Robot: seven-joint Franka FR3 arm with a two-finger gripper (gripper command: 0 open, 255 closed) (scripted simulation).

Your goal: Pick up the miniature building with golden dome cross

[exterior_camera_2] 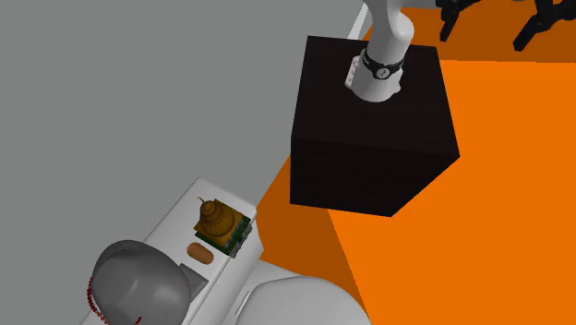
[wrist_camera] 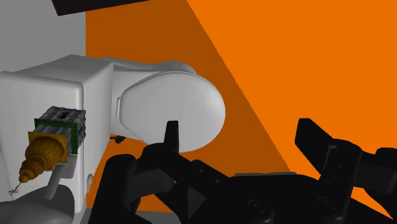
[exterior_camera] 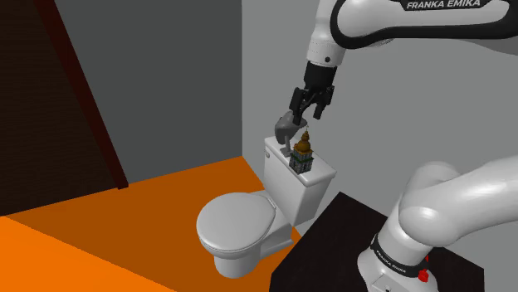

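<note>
Plainly the miniature building stood upright on the toilet tank's lid, just beside a grey rounded object. I judged it light and rigid with a fragile cross, so I would grip the squarish base. My claw hung higher and well off to one side of it, spread wide and holding nothing. The second exterior view showed a small brown item beside the building, and the wrist view showed the thin cross.

Golden-domed miniature building upright on toilet tank.

Orange floor met grey walls. White toilet, lid down, stood against one wall. Dark slanted panel at shoulder view's left.
</note>
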